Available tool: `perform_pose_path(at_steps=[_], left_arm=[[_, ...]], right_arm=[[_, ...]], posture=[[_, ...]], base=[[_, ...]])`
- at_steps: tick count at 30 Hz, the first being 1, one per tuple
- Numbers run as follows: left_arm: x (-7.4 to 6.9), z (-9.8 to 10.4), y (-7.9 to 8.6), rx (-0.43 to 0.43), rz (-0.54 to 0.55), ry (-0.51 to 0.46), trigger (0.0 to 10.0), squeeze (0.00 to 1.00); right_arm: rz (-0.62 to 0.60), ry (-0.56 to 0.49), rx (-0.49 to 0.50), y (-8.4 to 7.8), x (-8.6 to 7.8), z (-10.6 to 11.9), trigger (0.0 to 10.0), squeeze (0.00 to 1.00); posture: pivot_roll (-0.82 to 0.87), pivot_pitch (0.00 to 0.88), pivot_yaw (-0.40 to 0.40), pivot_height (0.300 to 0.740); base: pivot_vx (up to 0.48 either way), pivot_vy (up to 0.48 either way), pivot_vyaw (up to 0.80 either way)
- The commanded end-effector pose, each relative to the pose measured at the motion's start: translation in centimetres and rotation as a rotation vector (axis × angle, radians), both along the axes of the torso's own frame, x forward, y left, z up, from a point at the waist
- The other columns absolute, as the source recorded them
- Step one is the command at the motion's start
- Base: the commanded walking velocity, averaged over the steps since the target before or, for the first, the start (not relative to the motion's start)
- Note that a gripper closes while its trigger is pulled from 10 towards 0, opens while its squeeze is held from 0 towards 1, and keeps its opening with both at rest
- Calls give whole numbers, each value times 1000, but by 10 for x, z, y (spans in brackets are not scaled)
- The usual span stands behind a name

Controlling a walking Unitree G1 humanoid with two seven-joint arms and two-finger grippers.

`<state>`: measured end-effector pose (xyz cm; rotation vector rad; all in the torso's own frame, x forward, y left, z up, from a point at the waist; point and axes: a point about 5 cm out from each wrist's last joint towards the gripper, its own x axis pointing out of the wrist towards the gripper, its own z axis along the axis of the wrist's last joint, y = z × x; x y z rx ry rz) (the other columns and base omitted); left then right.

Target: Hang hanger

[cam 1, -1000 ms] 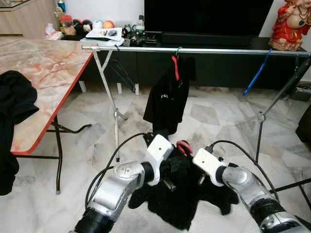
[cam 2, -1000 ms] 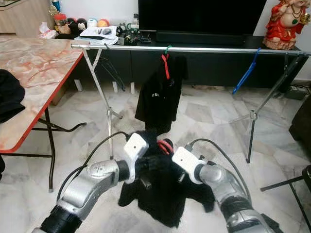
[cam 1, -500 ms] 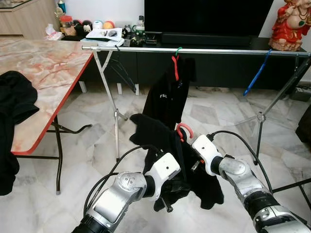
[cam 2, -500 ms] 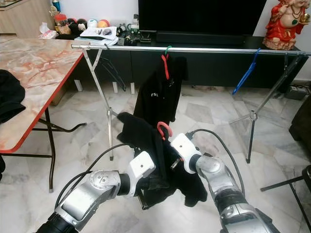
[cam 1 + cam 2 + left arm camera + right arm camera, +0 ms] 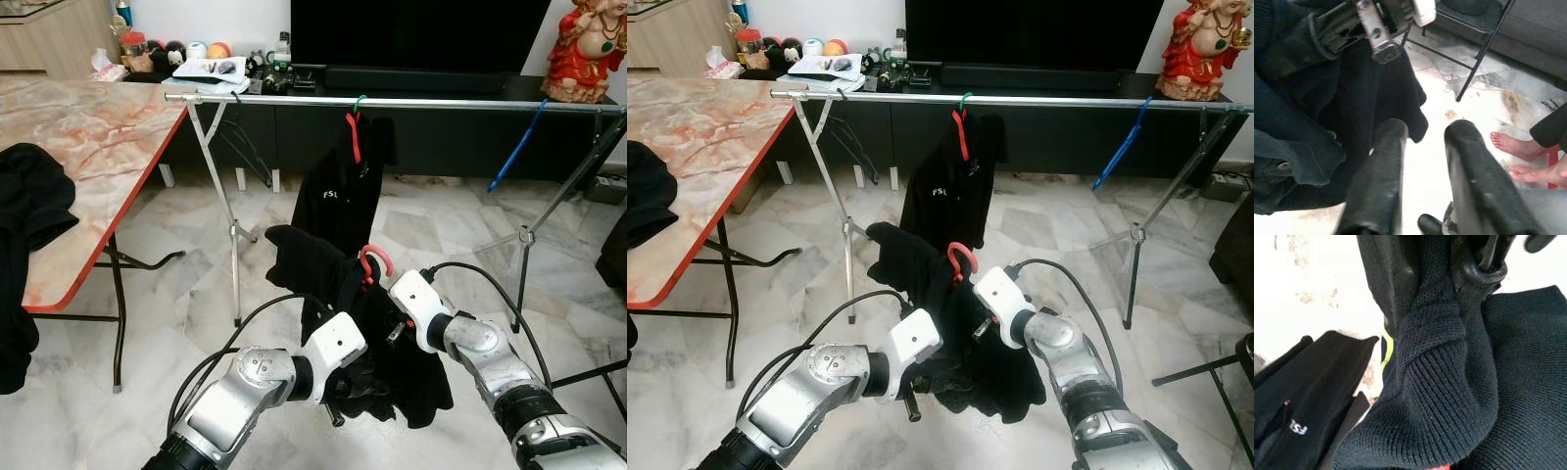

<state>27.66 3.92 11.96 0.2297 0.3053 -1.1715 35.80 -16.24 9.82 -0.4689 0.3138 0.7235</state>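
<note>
One sweater (image 5: 323, 269) on a red hanger (image 5: 375, 260), lower centre, pinched by my right gripper (image 5: 1449, 279); left gripper (image 5: 1422, 166) is spread, empty. Sweater may slip before reaching the rail (image 5: 441, 102).

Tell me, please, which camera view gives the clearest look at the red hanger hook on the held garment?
The left eye view: the red hanger hook stands clear above the black garment, beside the right gripper. The right eye view shows it similarly; the right wrist view catches just a red sliver.

One rail (image 5: 441, 102), several hangers (image 5: 374, 260) (image 5: 354, 132) (image 5: 516, 147), two claws (image 5: 353, 377) (image 5: 1449, 264), one table (image 5: 88, 137).
</note>
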Motion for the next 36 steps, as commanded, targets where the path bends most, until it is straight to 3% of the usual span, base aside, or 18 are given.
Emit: perform_pose_path(at_steps=[1, 5, 7, 8, 10, 18, 20, 21, 23, 24, 25, 31, 36], left_arm=[[9, 4, 11, -4, 66, -25, 10000, 1000], [20, 12, 30, -30, 128, -82, 10000, 1000], [22, 20, 44, -50, 117, -113, 10000, 1000], [22, 20, 44, -50, 117, -113, 10000, 1000], [17, 22, 57, -17, 43, -108, 10000, 1000], [1, 11, 57, 2, -101, -30, 10000, 1000], [-4, 2, 56, 45, -144, -10, 10000, 1000], [-4, -9, 59, 122, -143, -9, 10000, 1000], [-1, -16, 63, 180, -122, -21, 10000, 1000], [0, -22, 67, 206, -104, -16, 10000, 965], [1, -27, 72, 233, -98, -10, 10000, 0], [3, -28, 78, 226, -74, -7, 10000, 0], [8, -28, 72, 202, -68, -24, 10000, 0]], right_arm=[[66, -34, -52, -2, 1, 7, 10000, 0], [177, -1, -152, -8, -8, -2, 10000, 0], [327, 43, -269, -12, -22, -15, 10000, 0], [327, 43, -269, -12, -22, -15, 10000, 0], [451, 126, -363, -19, -39, -31, 10000, 0], [481, 138, -387, -24, -43, -35, 10000, 0], [504, 128, -377, -20, -43, -33, 10000, 0], [516, 117, -383, -18, -42, -32, 10000, 0], [519, 110, -392, -18, -41, -31, 10000, 0], [518, 102, -393, -17, -40, -30, 10000, 0], [520, 98, -393, -17, -39, -29, 10000, 0], [541, 86, -391, -15, -40, -27, 10000, 0], [568, 77, -365, -12, -39, -23, 10000, 0]], posture=[[5, 80, -10, 740], [4, 78, -12, 740], [7, 77, -15, 740], [7, 77, -15, 740], [10, 76, -18, 740], [13, 72, -21, 740], [9, 70, -20, 740], [9, 70, -20, 740], [4, 69, -19, 740], [5, 68, -18, 740], [5, 67, -18, 740], [5, 66, -19, 740], [1, 66, -19, 740]], base=[[0, 0, 0], [0, 0, 0], [0, 0, 0], [0, 0, 0], [0, 0, 0], [0, 0, 0], [0, 0, 0], [0, 0, 0], [0, 0, 0], [0, 0, 0], [0, 0, 0], [0, 0, 0], [0, 0, 0]])
